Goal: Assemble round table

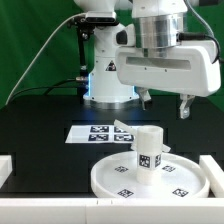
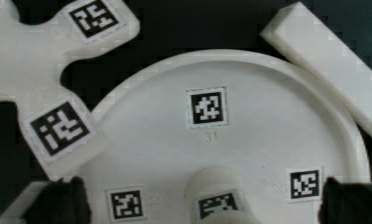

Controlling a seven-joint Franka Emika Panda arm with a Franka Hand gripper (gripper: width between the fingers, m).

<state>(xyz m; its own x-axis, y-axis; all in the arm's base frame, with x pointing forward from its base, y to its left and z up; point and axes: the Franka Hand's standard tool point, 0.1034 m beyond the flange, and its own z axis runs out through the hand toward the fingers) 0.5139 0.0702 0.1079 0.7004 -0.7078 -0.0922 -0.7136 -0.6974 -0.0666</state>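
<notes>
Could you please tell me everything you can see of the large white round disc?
The large white rimmed round plastic disc lies flat on the black table, rim up. Its smooth face carries several black-and-white square tags. A short white cylindrical post stands upright on it. A white cross-shaped piece lies beside its rim; whether they touch is unclear. The fingers hang open above, touching nothing.

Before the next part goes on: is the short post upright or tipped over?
Upright: in the exterior view the post stands on end on the round disc, flat top facing up.
</notes>
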